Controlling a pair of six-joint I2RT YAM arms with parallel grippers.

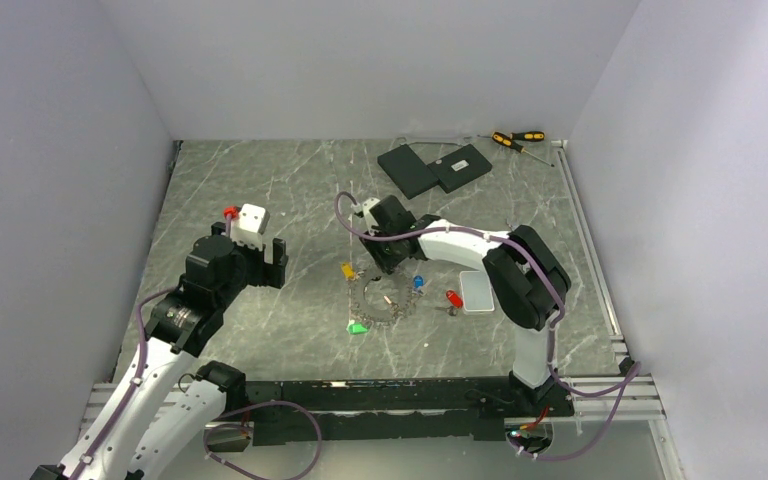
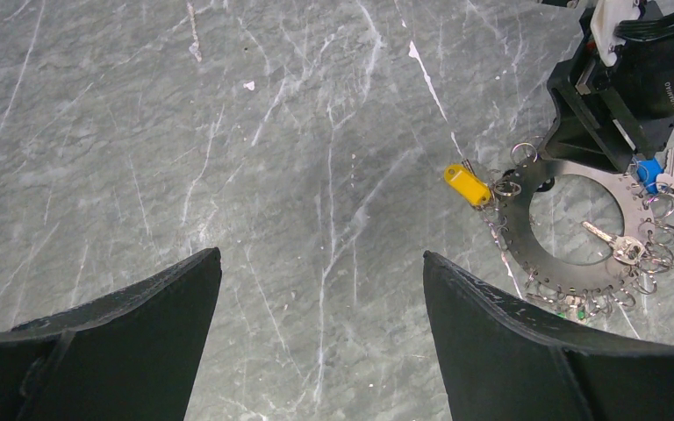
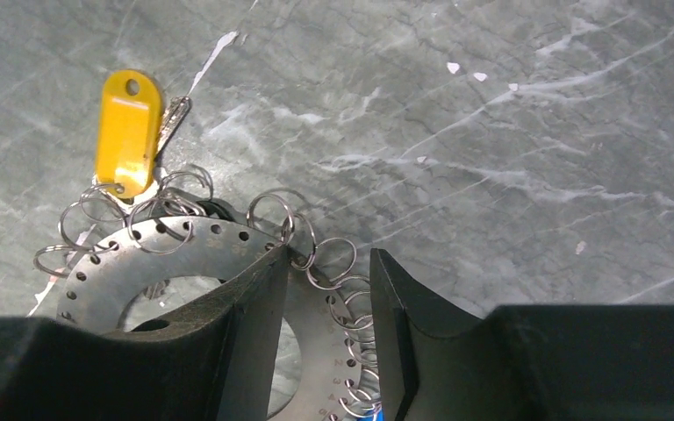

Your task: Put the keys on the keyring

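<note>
I have the right gripper [image 3: 329,263] astride the keyring [image 3: 114,263], grip unclear; left gripper [image 2: 320,263] gapes empty. Next: fetch the red key [image 1: 453,297] to the right of it.

The grey marble-patterned tabletop [image 1: 260,200] is closed in by plain white walls [image 1: 380,60] on three sides. Near its far edge lie two flat black rectangular slabs [image 1: 410,170], side by side and touching (the right one bears a small pale mark). Just right of them lie two yellow-and-black-handled screwdrivers [image 1: 505,140], close together. A small white rounded-rectangular tray [image 1: 477,292] sits nearer the front, right of centre.
</note>
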